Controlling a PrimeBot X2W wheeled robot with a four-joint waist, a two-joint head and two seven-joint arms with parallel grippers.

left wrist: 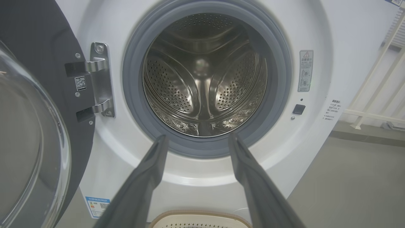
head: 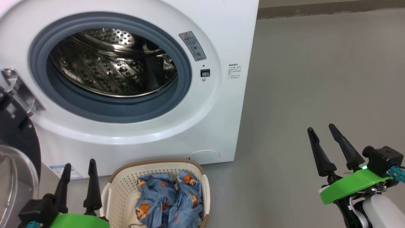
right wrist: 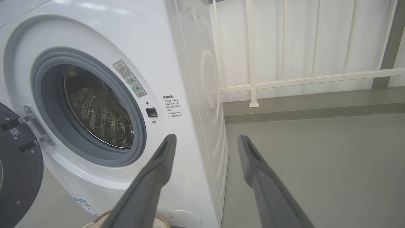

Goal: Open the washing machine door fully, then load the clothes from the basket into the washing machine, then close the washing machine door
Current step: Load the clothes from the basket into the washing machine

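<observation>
Here, one washing machine door (head: 19,136) stands swung open at the far left of the head view. Its black ring carries one clear glass bowl (head: 14,186) and hangs on one metal hinge (head: 19,90), which shows two arms in the left wrist view.

Just right of it, low in the frame, the left claw (head: 80,162) points up towards the machine. Its two dark fingers are spread wide and hold nothing. Behind it one blue label sticker (head: 65,171) sits on the bottom corner of the machine's front.

The one washing machine (head: 221,38), a white box, has one round opening ringed by one grey gasket (head: 110,115), with one perforated steel drum (head: 110,74) inside. To the right of the opening are one grey warning sticker (head: 193,46) and one small dark latch slot (head: 205,73).

One cream basket (head: 121,186) with two side handles stands on the floor (head: 316,63), just in front of the machine's base and just right of the left claw. The clothes (head: 167,199) lie in it as one crumpled heap of light blue fabric printed with orange-brown bears. How many separate pieces make up the heap cannot be told.

Far to the right, well apart from machine and basket, the right claw (head: 320,127) hangs over bare grey floor with its two fingers wide apart and empty. In the right wrist view one white railing (right wrist: 284,79) runs behind the machine.
</observation>
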